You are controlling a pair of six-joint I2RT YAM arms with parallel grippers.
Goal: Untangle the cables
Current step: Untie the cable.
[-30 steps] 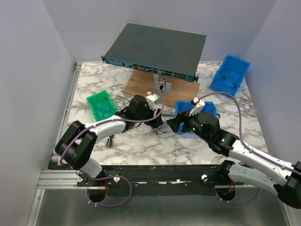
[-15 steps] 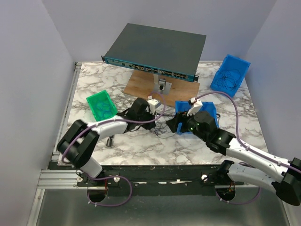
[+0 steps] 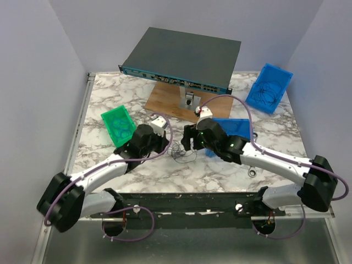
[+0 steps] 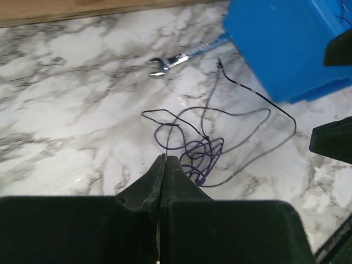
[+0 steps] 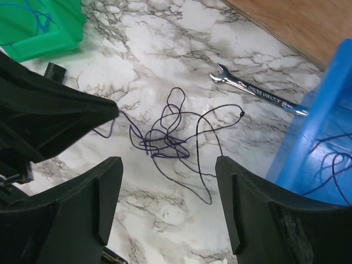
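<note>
I saw the cables (image 4: 195,157) as a small, loose tangle of hair-thin dark wire lying flat on the marble bench (image 3: 104,99), roughly central in its near half. At the heart of the tangle sat a tight knot of purplish-blue loops, several of them overlapping. Longer black strands swept out around that knot in wide, open curves that rested on the stone. One free end, tipped with a tiny dark bead, pointed away from the knot. On the opposite side a single strand ran from the knot to the tip of the closed left pincer (image 5: 114,111), where it appeared to be pinched.
</note>
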